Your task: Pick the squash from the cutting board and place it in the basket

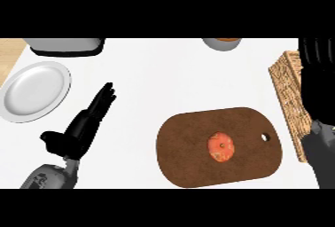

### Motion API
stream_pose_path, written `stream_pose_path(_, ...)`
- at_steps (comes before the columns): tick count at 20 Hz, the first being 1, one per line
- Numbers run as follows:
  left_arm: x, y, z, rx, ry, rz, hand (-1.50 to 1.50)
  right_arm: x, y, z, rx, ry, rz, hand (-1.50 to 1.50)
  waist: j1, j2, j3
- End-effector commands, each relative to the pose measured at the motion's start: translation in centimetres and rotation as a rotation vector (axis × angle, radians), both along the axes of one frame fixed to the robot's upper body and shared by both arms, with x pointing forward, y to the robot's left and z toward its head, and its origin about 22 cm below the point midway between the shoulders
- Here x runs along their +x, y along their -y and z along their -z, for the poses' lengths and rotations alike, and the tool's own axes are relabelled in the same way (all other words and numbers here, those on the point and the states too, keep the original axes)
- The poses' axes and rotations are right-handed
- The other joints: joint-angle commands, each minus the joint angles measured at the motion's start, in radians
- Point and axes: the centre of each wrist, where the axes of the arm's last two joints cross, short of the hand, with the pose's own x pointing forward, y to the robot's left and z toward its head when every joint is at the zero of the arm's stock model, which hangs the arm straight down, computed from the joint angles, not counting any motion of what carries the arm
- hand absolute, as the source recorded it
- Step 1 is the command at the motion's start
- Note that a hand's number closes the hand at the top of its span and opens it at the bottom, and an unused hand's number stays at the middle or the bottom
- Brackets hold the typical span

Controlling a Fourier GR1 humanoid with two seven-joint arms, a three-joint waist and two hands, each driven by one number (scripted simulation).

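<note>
Counter: white counter top [170, 80] with a brown cutting board [189, 164] near the right.
Squash: the orange squash [222, 147] sits in the middle of the cutting board. No hand touches it.
Basket: the woven basket [288, 84] is at the right edge, just past the board. The right arm hides part of it.
Left hand: the left hand [82, 128] rests at the left, fingers straight and open, holding nothing.
Right hand: the right hand [318, 66] is far up the right edge, over the basket. I cannot tell if its fingers are open or curled.
Other things: a white plate [33, 91] at the far left, a grey box [65, 45] and a bowl [222, 43] at the far edge.
How to do it well: I think the right hand should come back over the board, drop straight down on the squash, and wrap round its sides. The squash looks round, so it may roll.
Writing: no words or labels can be read.
</note>
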Motion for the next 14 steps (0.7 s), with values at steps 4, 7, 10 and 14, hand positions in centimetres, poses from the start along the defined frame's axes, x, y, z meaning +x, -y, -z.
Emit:
stream_pose_path(4, 1.9, -4.8, -3.9, 0.224, 0.163, -0.106, 0.0, -0.1, -6.9, 4.8, -0.122, -0.249, -0.134, 1.5, 0.054, -0.018, 0.021)
stream_pose_path(7, 1.5, -4.8, -2.5, 0.203, 0.114, -0.158, 0.0, 0.0, -4.1, 3.1, 0.374, -0.1, 0.204, 1.5, -0.053, -0.048, 0.07)
stream_pose_path(10, 2.8, -4.8, -3.8, 0.296, 0.177, -0.128, 0.0, -2.6, -17.3, 9.2, 0.076, -0.367, -0.17, 1.5, 0.066, -0.01, 0.022)
stream_pose_path(14, 2.8, -6.9, -4.6, 0.303, 0.177, -0.172, 0.0, -3.8, -21.0, 8.9, -0.052, -0.316, 0.041, -1.5, 0.043, -0.025, 0.019)
